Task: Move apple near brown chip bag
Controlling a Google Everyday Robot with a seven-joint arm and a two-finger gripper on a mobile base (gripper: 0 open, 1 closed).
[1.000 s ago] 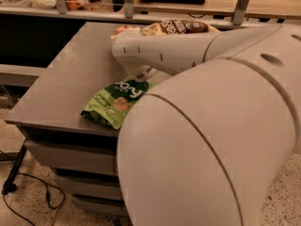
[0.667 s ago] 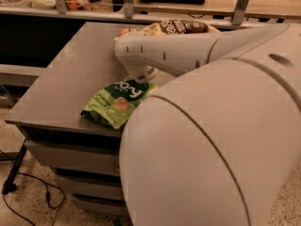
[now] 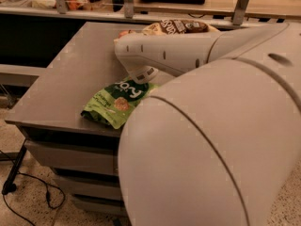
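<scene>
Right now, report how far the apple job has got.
Looks nearly done: a red-orange sliver, likely the apple, shows beside the brown chip bag at the back of the table. In hand: unclear; the arm hides the gripper. Left: confirm release, retract.

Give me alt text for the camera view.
The robot's white arm fills most of the view, reaching left over a grey table and hiding the gripper. Behind it, at the far edge, lies the brown chip bag with a red-orange sliver, probably the apple, by its left end; a green chip bag lies near the front edge.
</scene>
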